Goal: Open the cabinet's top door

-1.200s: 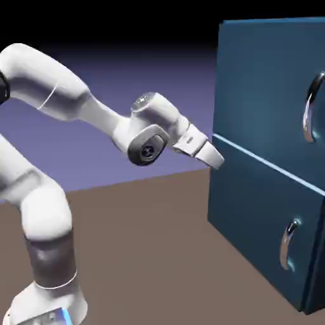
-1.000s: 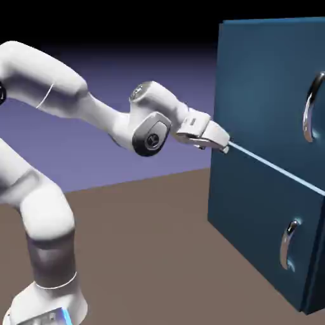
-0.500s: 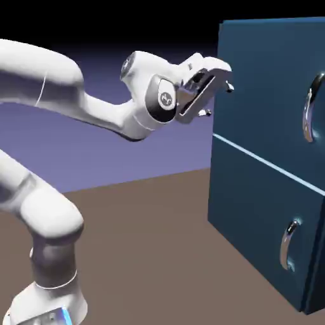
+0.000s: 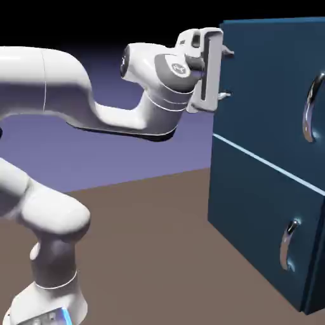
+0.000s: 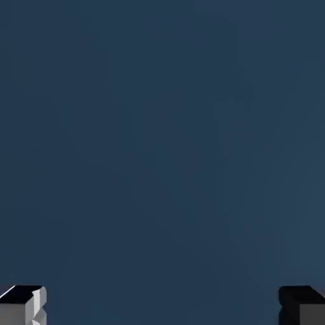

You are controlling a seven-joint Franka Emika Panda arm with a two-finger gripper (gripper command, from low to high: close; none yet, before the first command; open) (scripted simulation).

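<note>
1. Gripper, white and two-fingered (image 4: 227,74): spread wide, one fingertip above the other in the exterior view, nothing between them. Reaches close to the door's face; impossible to tell whether touching.
2. In the hand view, only plain dark-blue surface beyond the tips; no handle in sight.
3. Straight ahead of the gripper, large flat dark-blue upper door panel (image 4: 263,89), apparently shut.
4. Farther along that face, toward the exterior view's right, long curved silver bar handle (image 4: 309,108) of the upper door: well apart from the fingers, somewhat lower in the picture than the gripper, long axis near upright.
5. Key relation, as judged: sideways travel across the panel to the handle, probably after easing back a little. Finger spread runs roughly along the bar, so likely needs a roll of the hand to straddle it. Risk of scraping the panel on the way.
6. Below the pale seam, smaller blue lower door (image 4: 254,203) with a shorter curved silver handle (image 4: 289,244); best left alone.
</note>
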